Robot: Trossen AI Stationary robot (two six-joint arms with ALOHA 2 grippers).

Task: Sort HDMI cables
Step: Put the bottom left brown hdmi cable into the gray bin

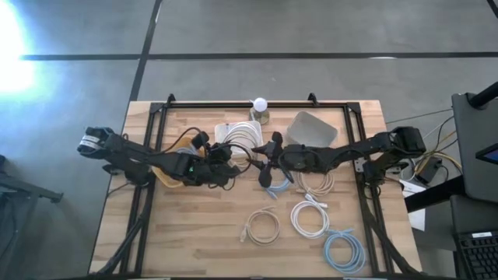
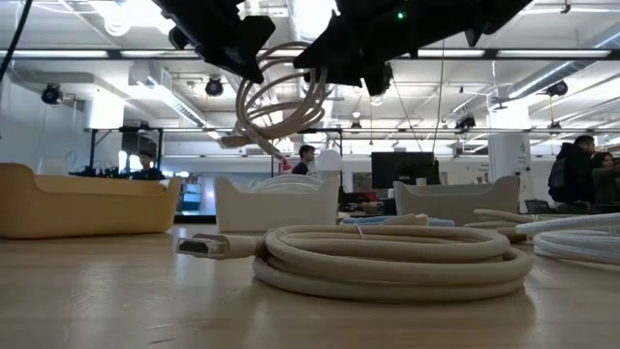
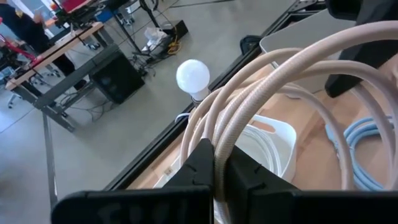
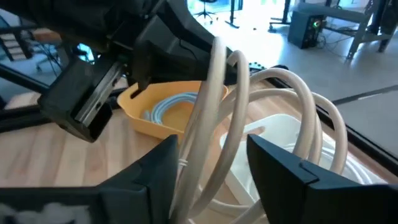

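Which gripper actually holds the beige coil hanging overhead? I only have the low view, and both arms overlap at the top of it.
Observer: The left gripper holds it. The left wrist view shows its fingers shut on the strands of the beige coil.
Operator: And the right one?
Observer: The right gripper is open. Its fingers stand on either side of the same coil without pinching it.
Operator: What is in the yellow bin? I only see its outer wall.
Observer: A light blue cable lies inside the yellow bin.
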